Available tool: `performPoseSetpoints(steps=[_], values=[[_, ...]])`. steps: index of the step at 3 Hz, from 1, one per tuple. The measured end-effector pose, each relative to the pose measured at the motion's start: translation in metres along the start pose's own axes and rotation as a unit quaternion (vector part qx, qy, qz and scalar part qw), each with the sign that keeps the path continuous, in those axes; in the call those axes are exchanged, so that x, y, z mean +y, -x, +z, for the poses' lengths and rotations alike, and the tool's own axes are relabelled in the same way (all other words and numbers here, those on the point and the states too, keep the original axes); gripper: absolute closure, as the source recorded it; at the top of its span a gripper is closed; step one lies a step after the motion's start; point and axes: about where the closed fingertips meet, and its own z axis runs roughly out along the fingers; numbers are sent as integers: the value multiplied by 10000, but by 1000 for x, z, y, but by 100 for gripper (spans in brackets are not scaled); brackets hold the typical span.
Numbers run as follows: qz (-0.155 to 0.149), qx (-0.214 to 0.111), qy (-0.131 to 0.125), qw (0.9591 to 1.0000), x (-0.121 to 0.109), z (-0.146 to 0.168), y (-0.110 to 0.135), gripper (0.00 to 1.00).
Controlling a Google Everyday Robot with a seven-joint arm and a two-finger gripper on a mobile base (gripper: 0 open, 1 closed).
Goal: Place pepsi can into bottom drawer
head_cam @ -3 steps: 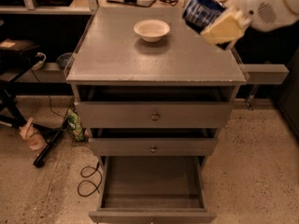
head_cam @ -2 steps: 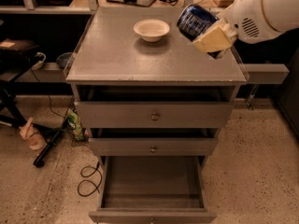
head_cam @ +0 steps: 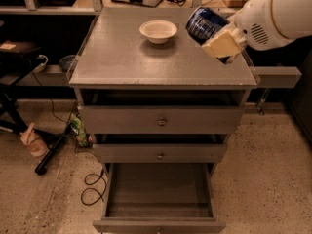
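The dark-blue pepsi can (head_cam: 204, 23) is held tilted in the air above the right part of the cabinet top. My gripper (head_cam: 218, 38) is shut on it, with a cream finger pad (head_cam: 222, 44) across the can's lower side and the white arm reaching in from the upper right. The bottom drawer (head_cam: 159, 224) is pulled open at the foot of the cabinet, and its grey inside holds nothing. The can is well above and behind the drawer.
A cream-white bowl (head_cam: 158, 30) stands on the cabinet top (head_cam: 122, 57) left of the can. Two shallower drawers (head_cam: 161, 121) sit above, slightly pulled out. A black cable (head_cam: 92, 186), a green snack bag and a small pink object (head_cam: 33, 141) lie on the floor at left.
My gripper has carried the can leftward and slightly down over the cabinet top, closer to the bowl. The drawers and bowl have not moved.
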Motion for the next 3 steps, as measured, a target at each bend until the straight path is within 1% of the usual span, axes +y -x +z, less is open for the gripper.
performPoseSetpoints(steps=[1,2,3], values=[[248,115,-644,9976,12,2,-16,100],[244,336,-1078,9933,21,16,-41,100],[291,675,-1419,9871,26,40,-76,100]])
